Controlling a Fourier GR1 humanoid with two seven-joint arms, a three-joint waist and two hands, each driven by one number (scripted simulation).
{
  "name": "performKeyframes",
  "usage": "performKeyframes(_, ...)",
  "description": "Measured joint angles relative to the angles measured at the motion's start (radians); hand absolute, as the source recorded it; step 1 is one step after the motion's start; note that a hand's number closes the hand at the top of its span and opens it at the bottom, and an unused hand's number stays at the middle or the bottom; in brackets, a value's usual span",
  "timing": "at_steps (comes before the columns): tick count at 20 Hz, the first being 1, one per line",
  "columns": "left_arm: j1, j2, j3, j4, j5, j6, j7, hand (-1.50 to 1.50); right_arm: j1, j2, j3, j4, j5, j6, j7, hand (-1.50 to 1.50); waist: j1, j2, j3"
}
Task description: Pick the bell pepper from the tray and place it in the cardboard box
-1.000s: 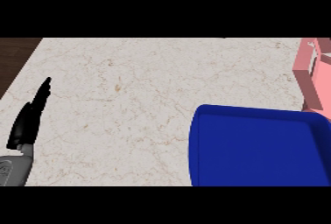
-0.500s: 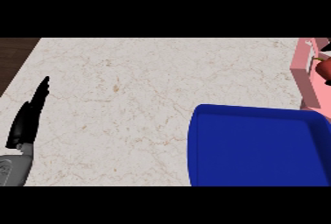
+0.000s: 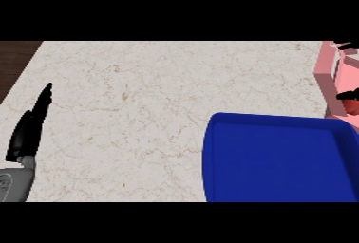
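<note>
1. The blue tray (image 3: 280,161) lies at the lower right of the marble counter (image 3: 154,104), and the part of it that shows holds nothing. No bell pepper lies on it.

2. At the right edge of the head view stands a pink box (image 3: 329,66). The task speaks of a cardboard box; this pink one is the only box that shows, so it is probably the goal.

3. Over the box, at the very edge of the view, there are black shapes, most likely fingers of the right hand (image 3: 348,97). Below them shows a small red patch (image 3: 352,108), which is probably the bell pepper. Whether the fingers are curled round it or already apart from it, the view does not tell, because most of the hand is cut off.

4. The left hand (image 3: 28,133) rests at the left edge of the counter, its fingers straight and pressed together, pointing up. It holds nothing and touches no object of the task.

5. Judgement on progress: the picking seems done, since the tray shows no pepper, and the carrying seems nearly done too (the red patch is already within the outline of the box). What is left, as far as one can judge, is to release the pepper inside the box and to take the right hand away.
</note>
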Motion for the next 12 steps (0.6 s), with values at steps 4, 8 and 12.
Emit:
performKeyframes(4,0.001,0.002,0.002,-0.006,0.002,-0.006,0.01,0.0,-0.029,-0.018,-0.062,0.017,-0.063,0.02,-0.002,-1.5,-0.001,0.0,0.001)
performKeyframes(8,0.011,0.004,0.007,-0.003,0.0,-0.004,-0.003,0.0,-0.05,-0.058,-0.138,0.045,-0.139,0.063,0.026,-1.5,-0.003,0.003,0.001)
performKeyframes(12,0.009,0.004,0.01,-0.003,0.001,-0.005,-0.009,0.0,-0.06,-0.106,-0.188,0.062,-0.192,0.11,0.063,-1.5,0.0,0.007,0.002)
